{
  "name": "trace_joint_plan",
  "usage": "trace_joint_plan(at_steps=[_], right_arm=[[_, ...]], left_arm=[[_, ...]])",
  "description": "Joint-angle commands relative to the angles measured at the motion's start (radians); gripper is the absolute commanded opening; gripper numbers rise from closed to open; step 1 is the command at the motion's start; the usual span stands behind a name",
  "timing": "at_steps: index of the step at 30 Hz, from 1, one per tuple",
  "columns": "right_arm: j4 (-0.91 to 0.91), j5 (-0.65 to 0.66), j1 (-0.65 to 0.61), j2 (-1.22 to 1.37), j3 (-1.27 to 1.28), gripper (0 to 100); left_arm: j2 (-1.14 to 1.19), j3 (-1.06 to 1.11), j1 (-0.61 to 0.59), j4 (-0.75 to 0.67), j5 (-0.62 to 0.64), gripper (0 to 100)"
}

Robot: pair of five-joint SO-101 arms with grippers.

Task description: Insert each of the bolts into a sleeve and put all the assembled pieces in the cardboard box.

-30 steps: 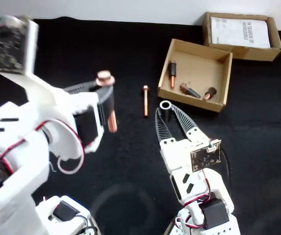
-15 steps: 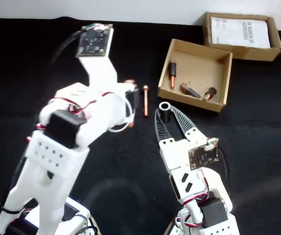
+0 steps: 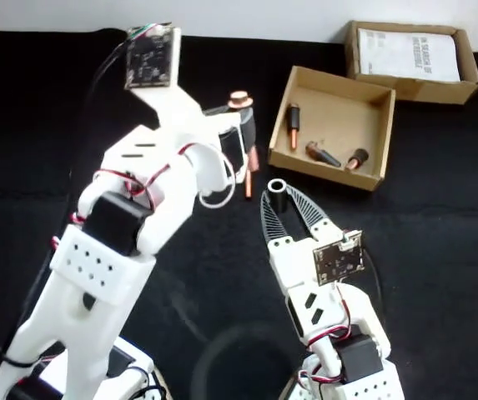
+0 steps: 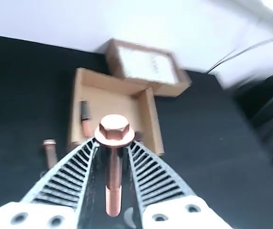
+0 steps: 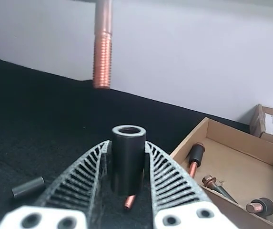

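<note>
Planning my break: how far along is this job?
Done: three assembled pieces lie in the cardboard box. In hand: left gripper holds a bolt, right gripper a sleeve, not yet joined. Left: join and box them, then the loose bolt and loose sleeve.

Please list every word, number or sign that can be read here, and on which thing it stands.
White sheet in the far cardboard box: "IN SEARCH OF INCREDIBLE".
Circuit boards on the arms: markings too small to read.
No other text can be seen.
</note>
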Motion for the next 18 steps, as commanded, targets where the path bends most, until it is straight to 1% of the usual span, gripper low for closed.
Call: trace_joint_plan(at_steps=[1, 5, 7, 9, 14, 18], right_arm=[[-0.054, -0.055, -0.007, 0.001, -0.001, 0.8], [-0.062, -0.064, -0.007, 0.002, -0.001, 0.8], [-0.062, -0.064, -0.007, 0.002, 0.010, 0.8], [-0.062, -0.064, -0.007, 0.002, 0.028, 0.8], [-0.062, -0.064, -0.007, 0.002, 0.036, 0.8], [-0.062, -0.061, -0.007, 0.002, 0.039, 0.8]], left_arm=[[-0.087, 0.070, 0.033, -0.087, 0.048, 1], [-0.134, 0.232, 0.044, -0.249, 0.044, 1], [-0.148, 0.277, 0.044, -0.319, 0.044, 1], [-0.153, 0.280, 0.054, -0.334, 0.034, 1], [-0.156, 0.286, 0.082, -0.338, -0.109, 1], [-0.156, 0.286, 0.110, -0.339, -0.172, 1]])
